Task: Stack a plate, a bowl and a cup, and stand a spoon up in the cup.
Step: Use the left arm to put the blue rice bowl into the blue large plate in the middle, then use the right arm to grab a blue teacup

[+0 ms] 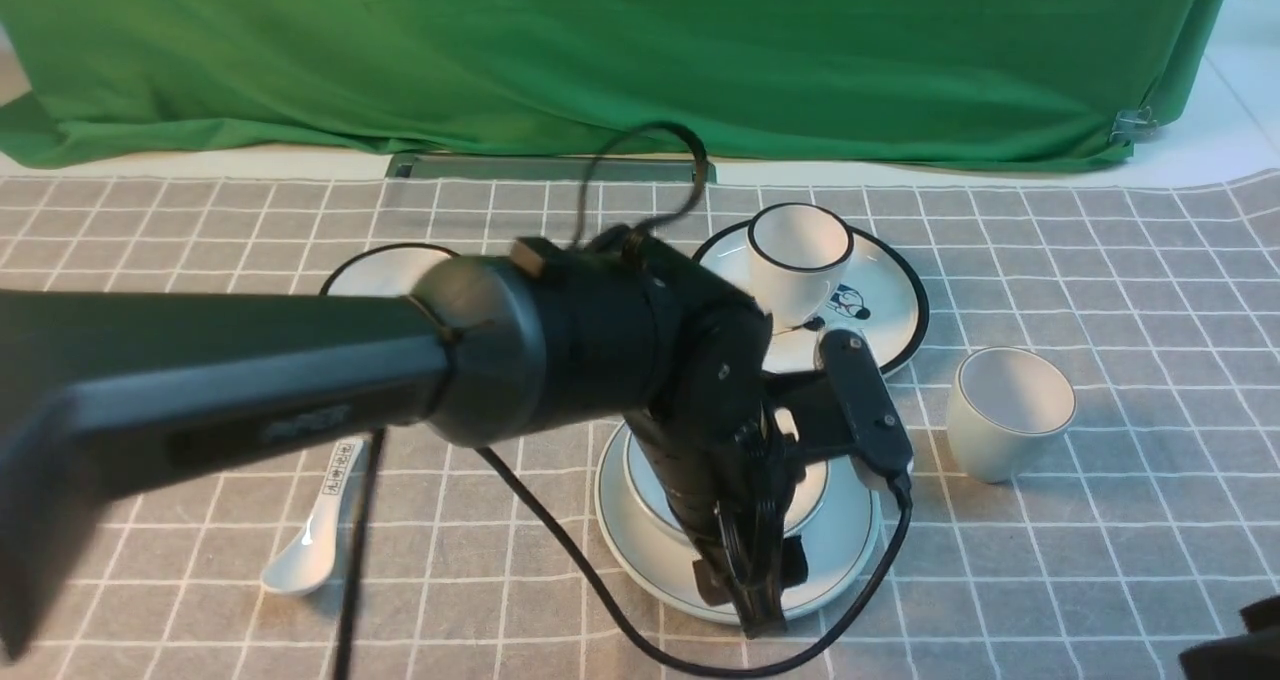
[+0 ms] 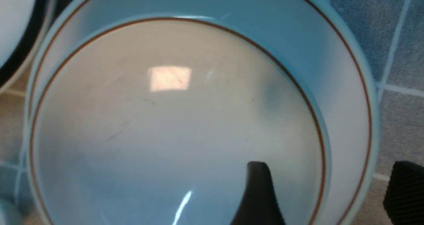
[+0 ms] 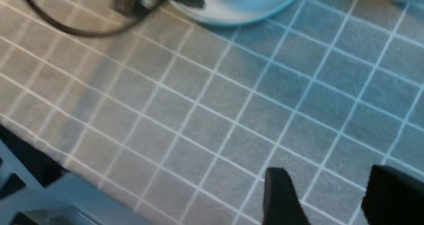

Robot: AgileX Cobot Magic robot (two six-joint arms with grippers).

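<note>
now | cup (image 1: pixel 1010 415) 1 | black-rimmed cup (image 1: pixel 800 260) 1 | marked spoon (image 1: pixel 315 530) 1

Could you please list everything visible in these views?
plate: one, white, thin rim line, centre front
bowl: one, white, on the plate
cup: one, white, right of the plate
black-rimmed plate: one, white with cartoon, behind the plate
black-rimmed cup: one, white, on the black-rimmed plate
black-rimmed bowl: one, white, back left
marked spoon: one, white, front left
checked cloth: one, grey, under everything
backdrop: one, green, at the back
left hand: one, black, open, over the bowl's rim
right hand: one, black, open, above bare cloth
</note>
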